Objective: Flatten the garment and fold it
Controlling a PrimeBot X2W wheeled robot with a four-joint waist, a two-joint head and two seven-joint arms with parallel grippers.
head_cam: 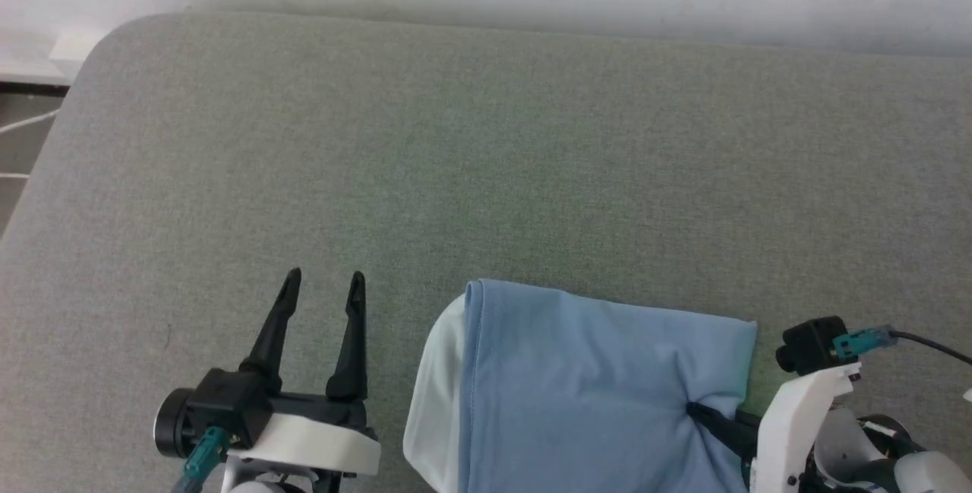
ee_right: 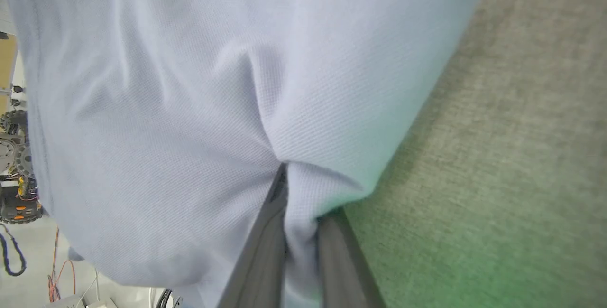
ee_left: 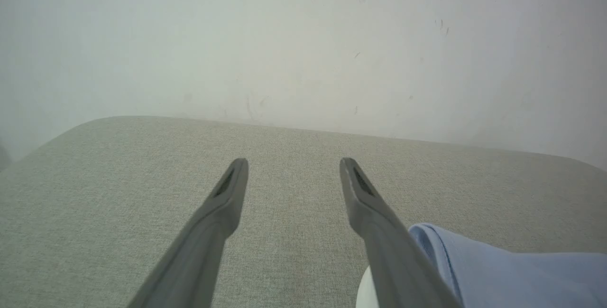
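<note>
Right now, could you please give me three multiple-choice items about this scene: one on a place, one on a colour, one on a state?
1. Where does the garment lie, relative to the left gripper?
A. to its right
B. to its left
C. directly under it
2. The garment is mainly:
A. red
B. light blue
C. black
3. The right gripper is:
A. open above bare table
B. shut on a pinch of the garment
C. holding a bottle
1 A: the head view shows the fabric on that gripper's right.
2 B: the fabric is light blue in every view.
3 B: the right wrist view shows fabric pinched between its jaws.
</note>
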